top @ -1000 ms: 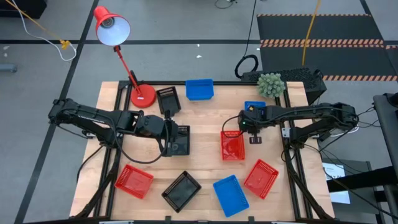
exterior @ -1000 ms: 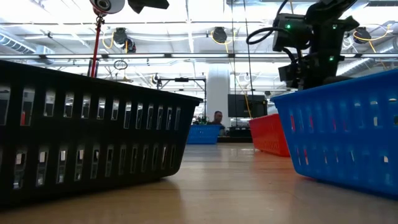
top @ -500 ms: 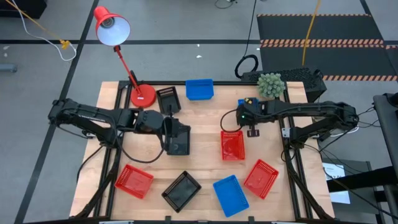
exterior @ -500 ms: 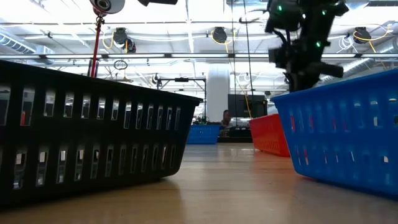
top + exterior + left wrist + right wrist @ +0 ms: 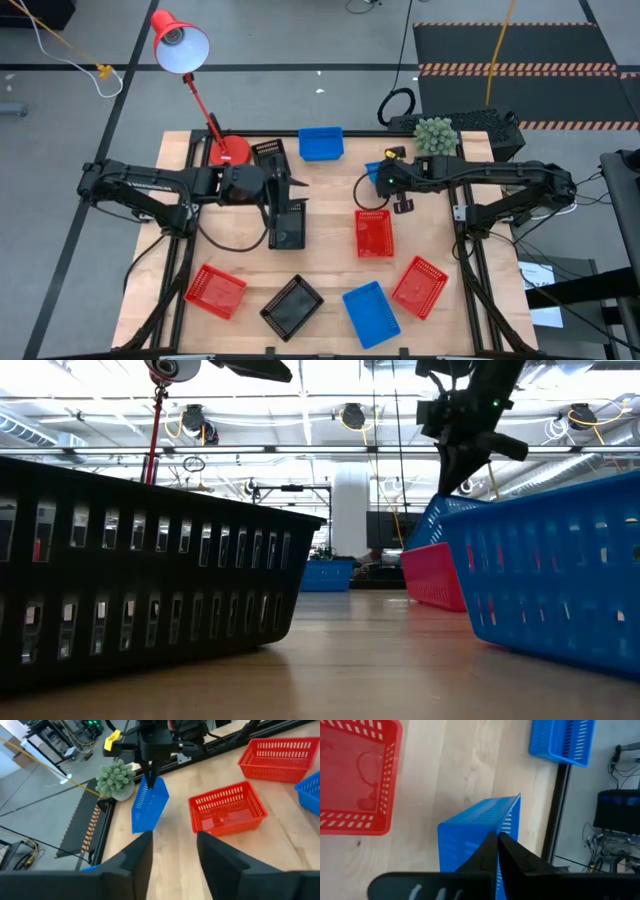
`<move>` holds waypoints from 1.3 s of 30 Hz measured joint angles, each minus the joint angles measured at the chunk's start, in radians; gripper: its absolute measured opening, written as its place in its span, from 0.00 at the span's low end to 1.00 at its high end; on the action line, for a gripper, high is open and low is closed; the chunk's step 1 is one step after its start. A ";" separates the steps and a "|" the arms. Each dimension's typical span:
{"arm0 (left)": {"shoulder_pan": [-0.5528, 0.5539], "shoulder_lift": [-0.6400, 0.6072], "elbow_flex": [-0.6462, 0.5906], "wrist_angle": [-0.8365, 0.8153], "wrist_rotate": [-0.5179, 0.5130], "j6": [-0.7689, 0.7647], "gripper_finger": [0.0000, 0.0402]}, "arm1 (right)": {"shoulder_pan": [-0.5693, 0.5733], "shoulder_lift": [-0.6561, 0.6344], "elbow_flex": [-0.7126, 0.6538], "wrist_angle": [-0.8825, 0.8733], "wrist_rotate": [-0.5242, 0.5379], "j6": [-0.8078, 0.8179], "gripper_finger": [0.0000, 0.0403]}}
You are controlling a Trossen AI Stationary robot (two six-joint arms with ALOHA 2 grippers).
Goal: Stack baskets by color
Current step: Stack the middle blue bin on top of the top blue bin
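The right gripper [image 5: 385, 178] is hanging above the rear middle of the wooden tabletop [image 5: 330, 190], its fingers [image 5: 492, 852] pinched tight on one wall of a blue basket [image 5: 148, 803]. That basket is dangling tilted in the air, clear of the wood, as the left wrist view and the low view both show. Just in front of it, a red basket [image 5: 374, 233] is sitting flat on the tabletop.

The left gripper [image 5: 290, 186] is hovering at the left centre, over a black basket [image 5: 287, 226] that is lying on the tabletop just in front of it. Its fingers [image 5: 135, 857] are standing parted with a clear gap between them, and they are holding nothing. A second black basket [image 5: 268, 156] is sitting behind that gripper, beside the round base of a red desk lamp [image 5: 229, 152].

Another blue basket [image 5: 321, 143] is resting at the rear edge of the tabletop. Along the front edge four more are spread out: a red basket at the left [image 5: 215, 291], a third black basket [image 5: 292, 306], a blue basket [image 5: 371, 314], and a red basket at the right [image 5: 419, 286]. None of the baskets in sight is nested in another. A small green potted plant [image 5: 434, 136] is standing at the rear right corner.
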State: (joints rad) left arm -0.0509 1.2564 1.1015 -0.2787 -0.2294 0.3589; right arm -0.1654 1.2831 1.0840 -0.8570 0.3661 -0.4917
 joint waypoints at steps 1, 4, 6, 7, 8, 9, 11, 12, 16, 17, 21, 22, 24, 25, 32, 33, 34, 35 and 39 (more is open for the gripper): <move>0.000 0.000 0.000 0.000 0.000 0.010 0.42 | 0.000 0.000 0.000 0.000 0.000 -0.002 0.00; 0.021 0.042 0.002 0.040 0.001 0.029 0.45 | 0.001 0.000 0.000 0.015 -0.002 -0.018 0.00; 0.042 0.078 -0.001 0.055 0.000 0.033 0.46 | 0.001 0.000 0.000 0.031 -0.003 -0.039 0.00; 0.054 0.105 -0.002 0.080 0.000 0.045 0.46 | 0.001 0.000 -0.001 0.043 -0.002 -0.052 0.00; 0.064 0.131 0.000 0.125 0.000 0.060 0.47 | 0.000 0.000 -0.003 0.066 -0.001 -0.067 0.00; 0.075 0.151 0.002 0.145 0.002 0.072 0.48 | 0.000 0.000 -0.007 0.092 -0.001 -0.088 0.00; 0.103 0.194 -0.001 0.159 0.006 0.078 0.50 | 0.000 0.000 -0.019 0.142 -0.002 -0.134 0.00; 0.119 0.218 -0.001 0.196 0.020 0.079 0.51 | -0.001 0.000 -0.025 0.172 -0.001 -0.156 0.00; 0.195 0.276 0.000 0.285 0.174 0.067 0.58 | -0.010 -0.004 -0.067 0.324 -0.004 -0.241 0.00; 0.211 0.285 0.002 0.302 0.219 0.065 0.60 | -0.011 -0.003 -0.079 0.358 -0.005 -0.265 0.00; 0.258 0.317 0.003 0.347 0.285 0.047 0.65 | -0.019 -0.003 -0.123 0.494 -0.049 -0.368 0.00; 0.267 0.317 0.005 0.337 0.290 0.043 0.66 | -0.020 -0.003 -0.133 0.523 -0.062 -0.387 0.00; 0.278 0.338 0.030 0.348 0.301 0.045 0.66 | -0.025 -0.003 -0.145 0.563 -0.090 -0.414 0.00; 0.282 0.345 0.042 0.348 0.314 0.050 0.65 | -0.025 -0.003 -0.150 0.581 -0.105 -0.420 0.00; 0.321 0.430 0.122 0.266 0.437 0.074 0.60 | -0.025 -0.003 -0.159 0.632 -0.109 -0.445 0.00; 0.323 0.439 0.136 0.259 0.439 0.075 0.59 | -0.025 -0.003 -0.159 0.634 -0.110 -0.449 0.00; 0.328 0.444 0.143 0.242 0.440 0.074 0.59 | -0.025 -0.003 -0.159 0.636 -0.109 -0.457 0.00; 0.332 0.451 0.148 0.225 0.443 0.075 0.59 | -0.025 -0.003 -0.159 0.644 -0.109 -0.463 0.00; 0.346 0.478 0.152 0.205 0.442 0.074 0.59 | -0.023 -0.003 -0.159 0.669 -0.110 -0.465 0.00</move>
State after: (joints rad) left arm 0.2948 1.7348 1.2533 -0.0739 0.2124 0.4329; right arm -0.1879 1.2800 0.9249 -0.1877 0.2565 -0.9568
